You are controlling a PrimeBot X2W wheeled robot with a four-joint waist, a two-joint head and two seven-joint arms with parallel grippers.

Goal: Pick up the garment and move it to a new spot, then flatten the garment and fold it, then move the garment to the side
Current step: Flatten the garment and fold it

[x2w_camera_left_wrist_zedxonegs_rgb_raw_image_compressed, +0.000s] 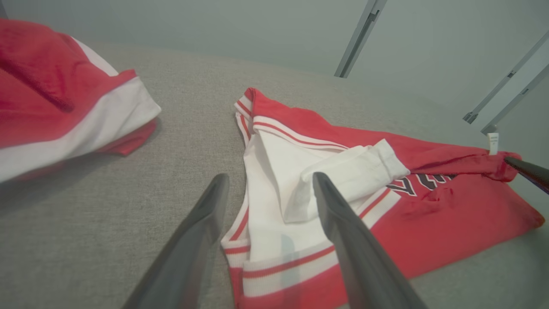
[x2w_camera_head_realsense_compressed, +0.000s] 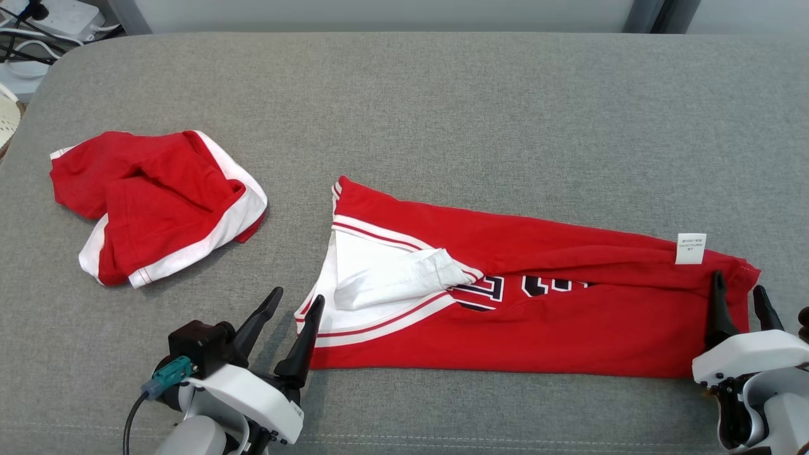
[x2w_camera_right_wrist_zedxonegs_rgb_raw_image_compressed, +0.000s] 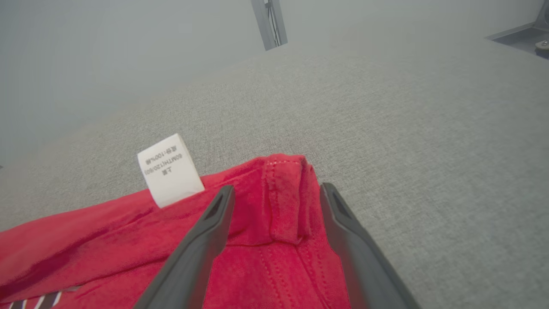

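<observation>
The garment, a red jersey with white and red striped trim and dark lettering, lay folded lengthwise on the grey fabric-covered table. It sat close to the table's front edge and stretched from left of centre to near the front right corner. Its white-trimmed end pointed left, with a white fold lying on top of it. A white care label stood up from the far edge of the red end.

The left gripper was released, jaws apart, at the garment's left end. In the left wrist view one finger was over bare table just beside the trim and the other over the white fabric. Contact could not be confirmed.

The right gripper was likewise released, jaws spread to either side of the stitched red corner at the right end, and nothing was clamped between them. The label sat just beside its left finger.

A second red and white garment lay crumpled near the table's left edge, well apart from the first.
</observation>
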